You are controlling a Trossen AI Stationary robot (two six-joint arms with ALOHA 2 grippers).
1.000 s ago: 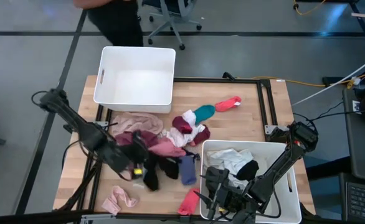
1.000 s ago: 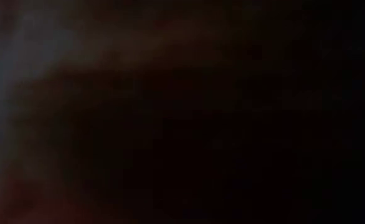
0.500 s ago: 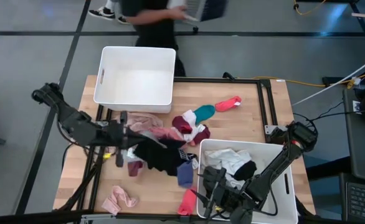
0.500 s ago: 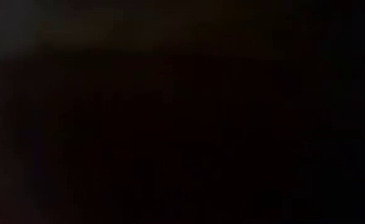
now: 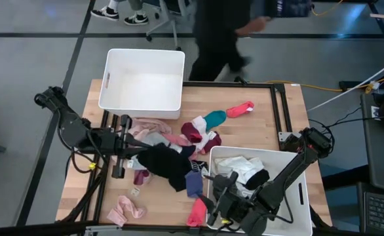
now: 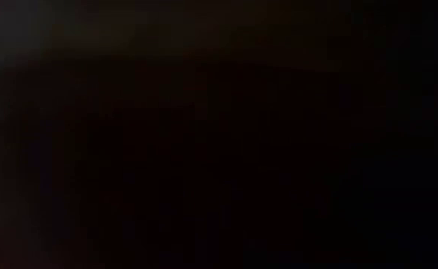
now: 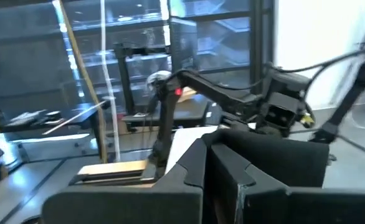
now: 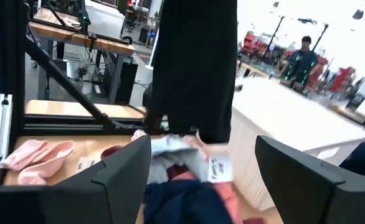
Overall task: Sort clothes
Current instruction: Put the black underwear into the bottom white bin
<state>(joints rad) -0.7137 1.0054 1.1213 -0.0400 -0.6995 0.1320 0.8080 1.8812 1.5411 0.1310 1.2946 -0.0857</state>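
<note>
A pile of small clothes lies mid-table: pink (image 5: 149, 129), maroon (image 5: 191, 130), teal (image 5: 215, 118), a red-pink sock (image 5: 241, 109) and a blue piece (image 5: 193, 182). My left gripper (image 5: 134, 152) is shut on a black garment (image 5: 169, 165) above the pile's left side. The garment also shows hanging in the right wrist view (image 8: 195, 68). My right gripper (image 5: 213, 200) is open and empty at the near left corner of the right white bin (image 5: 297, 157). It faces the pile (image 8: 201, 180). The low view is all dark. My left gripper holds the black garment by its left end (image 5: 145, 155). The fingers lie about level and come from the table's left. The garment hangs down and spreads toward the right over the pile. I cannot tell whether its lower edge (image 8: 192, 134) touches the clothes beneath.
An empty white bin (image 5: 107, 85) stands at the far left. The right bin holds white (image 5: 238, 167) and black (image 5: 261, 177) clothes. A pink sock (image 5: 125, 210) and a red sock (image 5: 198, 213) lie near the front edge. A person (image 5: 221, 33) walks behind the table.
My left gripper has risen out of the pile and drawn back toward the table's left, turning from a downward slant to about level. It has pulled the black garment up out of the heap. The garment now hangs spread over the pile. The person has walked past behind the table.
</note>
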